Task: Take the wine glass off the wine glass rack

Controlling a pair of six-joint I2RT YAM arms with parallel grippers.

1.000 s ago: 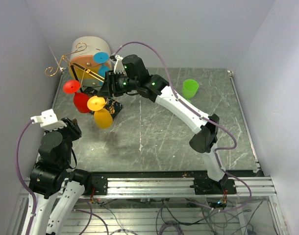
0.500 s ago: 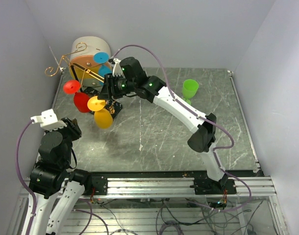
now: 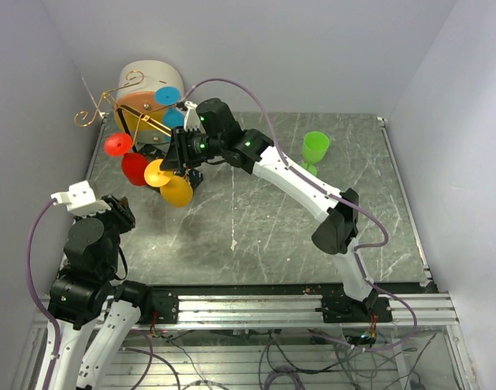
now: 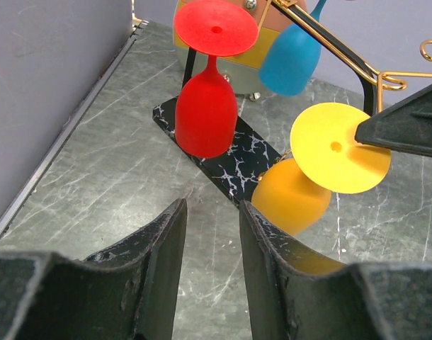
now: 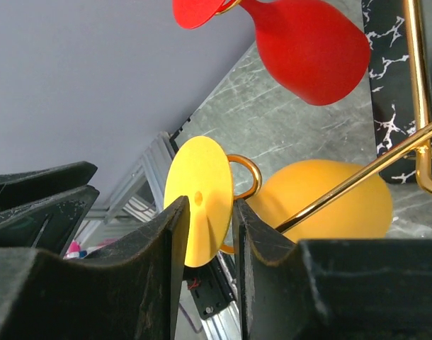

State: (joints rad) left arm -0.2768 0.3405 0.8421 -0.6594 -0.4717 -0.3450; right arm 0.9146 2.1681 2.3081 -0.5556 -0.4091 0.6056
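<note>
**Right gripper (image 3: 171,159) at the yellow wine glass (image 3: 176,189), far-left corner of the table (image 3: 272,227).**
The glass hangs foot-up and tilted at the low end of a wine glass rack (image 3: 110,101) rail, directly ahead of the narrow right jaws. Whether they grip it cannot be told. The left gripper (image 4: 212,212), half-open and empty, sits over the left side of the table, about midway from near to far.

Stem hidden, edges cropping the glasses

Right wrist view: the stem of the yellow wine glass (image 5: 336,216) lies behind its own foot disc and the fingers of the right gripper (image 5: 209,209), so whether there is a pinch cannot be told, and the red glass (image 5: 308,49) loses part of its foot at the top edge. Left wrist view: the blue glass (image 4: 290,57) and the wine glass rack (image 4: 237,166) run off the top.
</note>
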